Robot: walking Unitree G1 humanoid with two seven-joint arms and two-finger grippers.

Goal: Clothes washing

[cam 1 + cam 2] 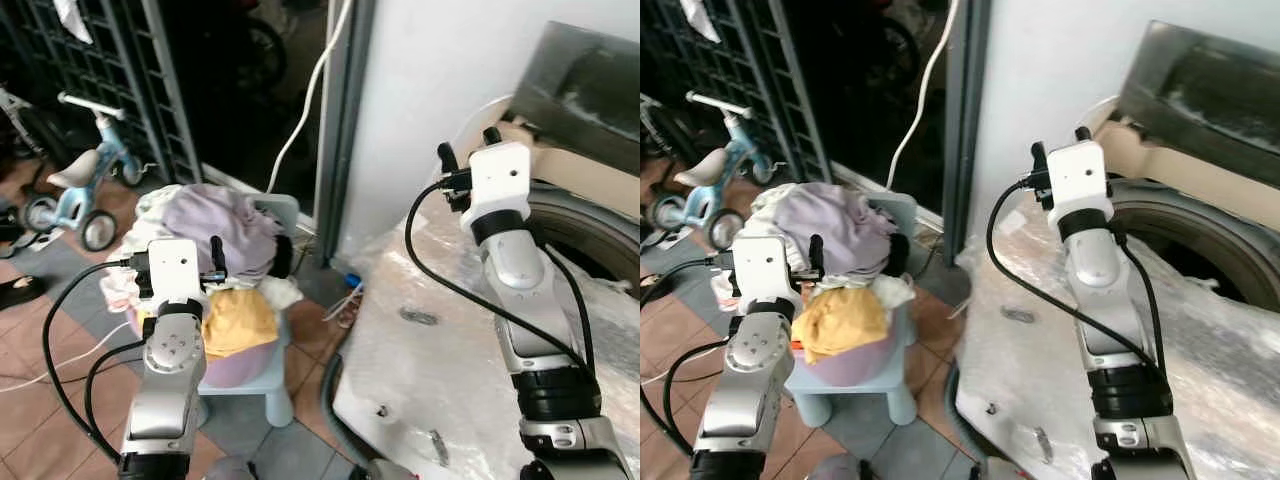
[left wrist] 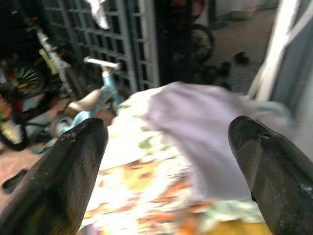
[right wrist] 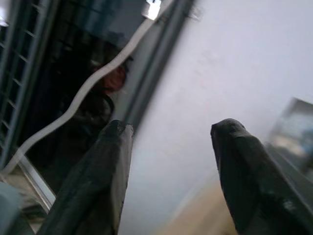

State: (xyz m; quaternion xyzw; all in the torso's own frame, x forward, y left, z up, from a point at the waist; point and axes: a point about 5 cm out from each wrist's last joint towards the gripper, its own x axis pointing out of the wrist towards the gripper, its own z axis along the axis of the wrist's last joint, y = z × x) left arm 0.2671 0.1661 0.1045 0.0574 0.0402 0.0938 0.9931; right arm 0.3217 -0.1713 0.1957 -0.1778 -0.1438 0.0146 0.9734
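Clothes (image 1: 225, 225) heaped in pink basin (image 1: 240, 362); left end effector (image 1: 248, 258) wide above.

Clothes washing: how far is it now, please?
Done: the washing machine looks open. In hand: the open left claw hovers at the laundry pile in the basin, holding nothing. The open right claw is raised, empty. Left: all clothes must go in.

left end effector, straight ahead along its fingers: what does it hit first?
Most likely the lavender garment on top of the laundry pile in the pink basin. The left end effector is open and holds nothing, aimed right at that cloth. Depth is unclear, so the gap can't be judged.
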